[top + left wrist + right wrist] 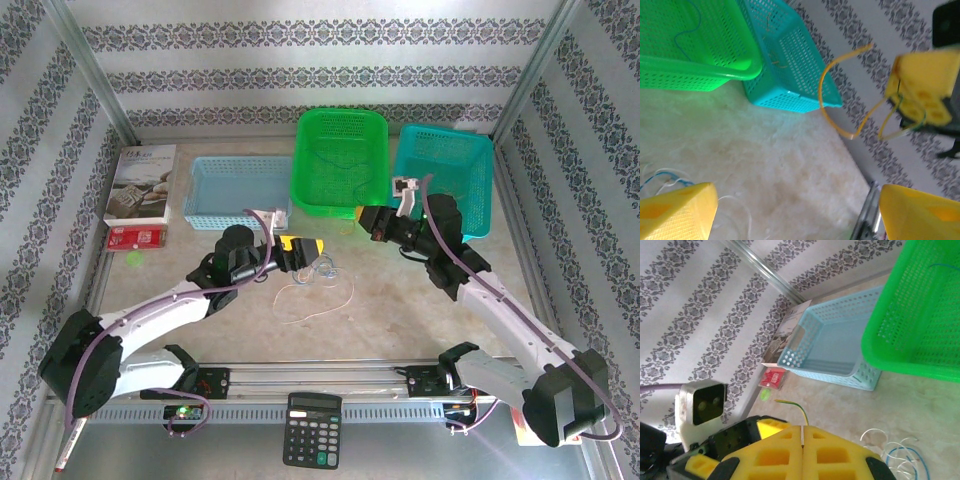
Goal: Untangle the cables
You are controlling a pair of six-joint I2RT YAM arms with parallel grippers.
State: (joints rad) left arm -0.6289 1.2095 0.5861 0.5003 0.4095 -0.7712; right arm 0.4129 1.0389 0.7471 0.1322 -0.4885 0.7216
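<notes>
A loose tangle of thin white and blue cables lies on the table between the arms, also seen as cables and cables. My left gripper hovers just left of and above the tangle. Its yellow fingers stand wide apart, so the left gripper is open, with table and a thin white cable in view between them. My right gripper is shut on one thin yellow cable. Its short end, the yellow cable, pokes out above the pressed pads of the right gripper.
A green basket, a teal basket and a light blue basket stand along the back. A blue wire lies in the green one. A book and a red packet sit at the left. A calculator lies at the near edge.
</notes>
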